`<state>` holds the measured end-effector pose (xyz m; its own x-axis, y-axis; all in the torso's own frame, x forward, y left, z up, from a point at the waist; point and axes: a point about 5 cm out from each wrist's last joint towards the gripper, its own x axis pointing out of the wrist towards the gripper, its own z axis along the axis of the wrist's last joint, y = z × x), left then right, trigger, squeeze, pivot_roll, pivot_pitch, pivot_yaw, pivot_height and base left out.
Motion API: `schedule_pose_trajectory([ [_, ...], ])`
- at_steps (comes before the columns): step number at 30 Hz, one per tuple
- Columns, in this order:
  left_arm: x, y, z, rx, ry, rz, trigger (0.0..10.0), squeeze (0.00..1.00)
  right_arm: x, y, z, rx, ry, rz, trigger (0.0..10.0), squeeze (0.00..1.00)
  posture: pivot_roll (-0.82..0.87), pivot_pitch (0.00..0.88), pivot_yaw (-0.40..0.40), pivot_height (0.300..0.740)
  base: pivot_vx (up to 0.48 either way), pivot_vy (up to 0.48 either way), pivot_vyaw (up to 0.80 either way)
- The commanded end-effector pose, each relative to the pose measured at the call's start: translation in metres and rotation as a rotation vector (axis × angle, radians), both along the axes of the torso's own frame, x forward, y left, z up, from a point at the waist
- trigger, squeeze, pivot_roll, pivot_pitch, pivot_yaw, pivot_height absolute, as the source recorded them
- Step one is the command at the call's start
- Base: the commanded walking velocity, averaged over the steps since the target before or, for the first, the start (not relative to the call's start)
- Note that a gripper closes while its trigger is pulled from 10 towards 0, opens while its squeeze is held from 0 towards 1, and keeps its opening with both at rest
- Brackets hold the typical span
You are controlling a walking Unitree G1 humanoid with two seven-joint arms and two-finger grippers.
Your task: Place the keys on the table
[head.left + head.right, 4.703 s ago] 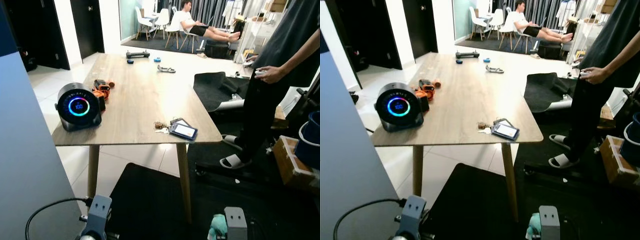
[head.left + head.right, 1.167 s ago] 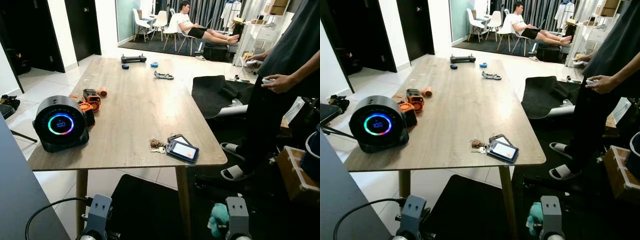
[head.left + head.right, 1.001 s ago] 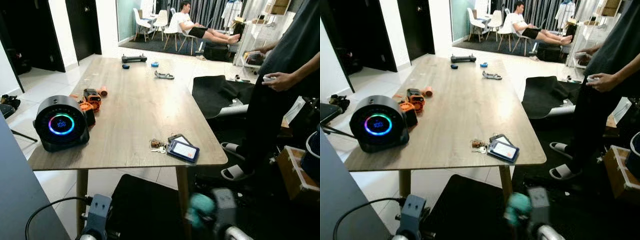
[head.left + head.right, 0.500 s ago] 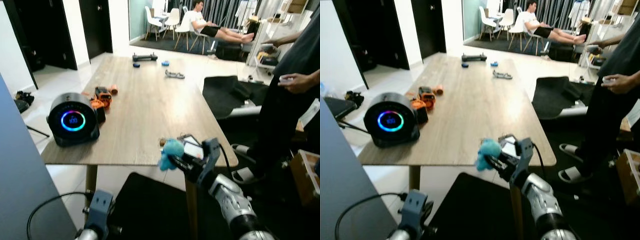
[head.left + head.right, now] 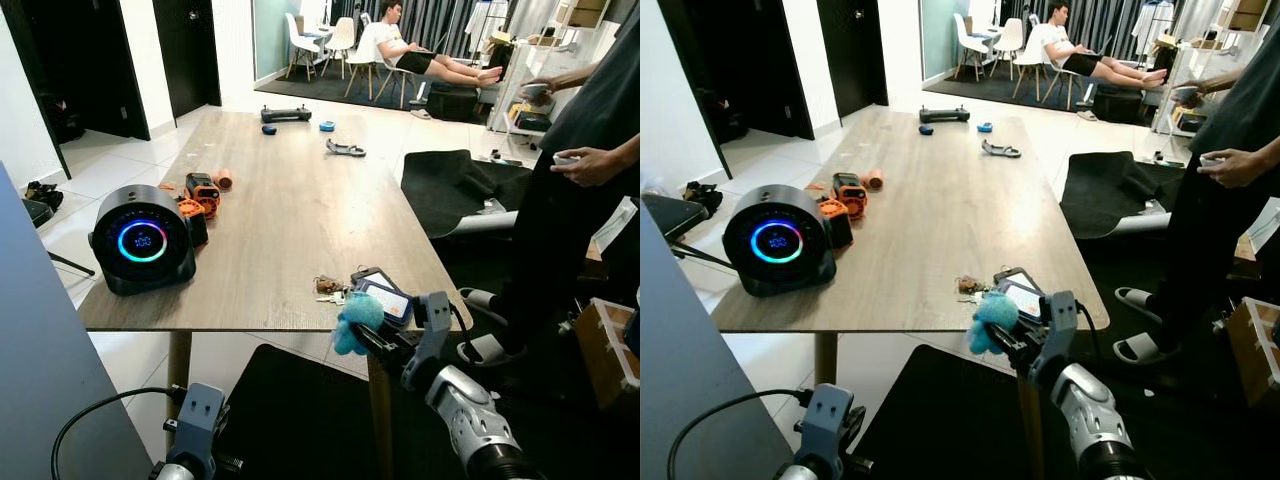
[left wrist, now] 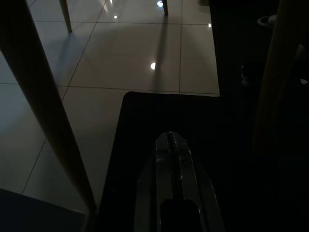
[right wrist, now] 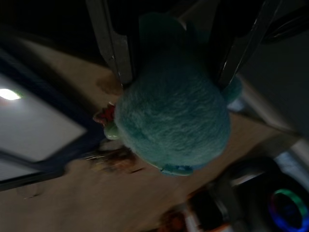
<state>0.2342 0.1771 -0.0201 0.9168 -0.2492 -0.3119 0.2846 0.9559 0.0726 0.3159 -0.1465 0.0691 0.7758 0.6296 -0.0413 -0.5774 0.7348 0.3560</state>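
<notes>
Keys' teal plush keychain [image 5: 357,320] clamped between right gripper [image 5: 368,335] fingers at table [image 5: 290,230] edge; no legible writing.

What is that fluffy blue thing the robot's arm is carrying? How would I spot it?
Find the wooden table, then its near right corner. Just in front of the blue-framed card there, the right gripper holds a teal plush ball, the only fuzzy thing around.

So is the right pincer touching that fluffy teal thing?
Touching. In the right wrist view the two black fingers press into either side of the fluffy teal toy, so the right pincer grips it.
</notes>
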Motion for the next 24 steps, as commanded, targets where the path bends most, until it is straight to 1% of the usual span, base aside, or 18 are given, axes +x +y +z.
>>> schedule_pose_trajectory([
  [1, -0.001, 0.005, 0.000, 0.009, -0.003, 0.004, 10.0, 0.00, -0.006, 0.003, -0.002, 0.015, 0.013, 0.053, 10.0, 0.00, 0.09, 0.002, -0.040, 0.740, 0.000, 0.000, 0.00],
  [2, -0.001, 0.005, 0.000, 0.008, -0.004, 0.005, 10.0, 0.00, -0.012, 0.006, -0.003, 0.014, 0.011, 0.130, 10.0, 0.00, 0.10, 0.003, -0.042, 0.740, 0.000, 0.000, 0.00],
  [3, -0.001, 0.005, 0.001, 0.007, -0.007, 0.007, 10.0, 0.00, -0.015, 0.008, 0.004, 0.079, -0.002, 0.172, 10.0, 0.00, 0.10, 0.004, -0.044, 0.740, 0.000, 0.000, 0.00],
  [4, -0.001, 0.005, 0.001, 0.007, -0.007, 0.007, 10.0, 0.00, -0.015, 0.008, 0.004, 0.079, -0.002, 0.172, 10.0, 0.00, 0.10, 0.004, -0.044, 0.740, 0.000, 0.000, 0.00],
  [5, -0.001, 0.005, 0.001, 0.005, -0.010, 0.009, 10.0, 0.00, -0.017, 0.009, 0.013, 0.141, -0.023, 0.194, 10.0, 0.00, 0.10, 0.005, -0.043, 0.740, 0.000, 0.000, 0.00],
  [7, -0.001, 0.006, 0.002, 0.002, -0.021, 0.012, 10.0, 0.00, -0.011, 0.005, 0.034, 0.241, -0.089, 0.150, 10.0, 0.00, 0.09, 0.008, -0.039, 0.740, 0.000, 0.000, 0.00],
  [8, -0.001, 0.006, 0.002, 0.002, -0.021, 0.012, 10.0, 0.00, -0.011, 0.005, 0.034, 0.241, -0.089, 0.150, 10.0, 0.00, 0.09, 0.008, -0.039, 0.740, 0.000, 0.000, 0.00],
  [10, 0.003, 0.004, 0.009, -0.015, -0.064, 0.015, 10.0, 0.00, 0.007, -0.008, 0.057, 0.270, -0.189, -0.019, 10.0, 0.00, 0.09, 0.010, -0.036, 0.740, 0.000, 0.000, 0.00],
  [11, 0.005, 0.003, 0.012, -0.027, -0.086, 0.015, 10.0, 0.00, 0.018, -0.018, 0.065, 0.228, -0.226, -0.147, 10.0, 0.00, 0.09, 0.010, -0.036, 0.740, 0.000, 0.000, 0.00],
  [12, 0.005, 0.003, 0.012, -0.027, -0.086, 0.015, 10.0, 0.00, 0.018, -0.018, 0.065, 0.228, -0.226, -0.147, 10.0, 0.00, 0.09, 0.010, -0.036, 0.740, 0.000, 0.000, 0.00],
  [13, 0.009, 0.001, 0.016, -0.040, -0.110, 0.013, 10.0, 0.00, 0.031, -0.031, 0.073, 0.141, -0.260, -0.319, 10.0, 0.00, 0.09, 0.012, -0.036, 0.740, 0.000, 0.000, 0.00],
  [14, 0.009, 0.001, 0.016, -0.040, -0.110, 0.013, 10.0, 0.00, 0.031, -0.031, 0.073, 0.141, -0.260, -0.319, 10.0, 0.00, 0.09, 0.012, -0.036, 0.740, 0.000, 0.000, 0.00],
  [15, 0.010, 0.001, 0.018, -0.043, -0.116, 0.011, 10.0, 0.00, 0.035, -0.035, 0.075, 0.108, -0.266, -0.367, 10.0, 0.00, 0.09, 0.012, -0.036, 0.740, 0.000, 0.000, 0.00],
  [16, 0.011, 0.000, 0.019, -0.044, -0.126, 0.010, 10.0, 0.00, 0.039, -0.041, 0.075, 0.046, -0.264, -0.429, 10.0, 0.00, 0.09, 0.015, -0.036, 0.740, 0.000, 0.000, 0.00],
  [17, 0.011, 0.000, 0.019, -0.044, -0.126, 0.010, 10.0, 0.00, 0.039, -0.041, 0.075, 0.046, -0.264, -0.429, 10.0, 0.00, 0.09, 0.015, -0.036, 0.740, 0.000, 0.000, 0.00],
  [18, 0.014, -0.002, 0.024, -0.057, -0.153, 0.013, 10.0, 0.00, 0.045, -0.047, 0.073, -0.047, -0.253, -0.503, 10.0, 0.00, 0.09, 0.018, -0.035, 0.740, 0.000, 0.000, 0.00],
  [20, 0.017, -0.003, 0.028, -0.078, -0.180, 0.017, 10.0, 0.00, 0.048, -0.049, 0.072, -0.097, -0.237, -0.515, 10.0, 0.00, 0.09, 0.024, -0.034, 0.740, 0.000, 0.000, 0.00],
  [24, 0.021, -0.007, 0.037, -0.113, -0.228, 0.008, 10.0, 0.00, 0.054, -0.047, 0.071, -0.134, -0.205, -0.517, 10.0, 0.00, 0.10, 0.032, -0.041, 0.740, 0.000, 0.000, 0.00],
])
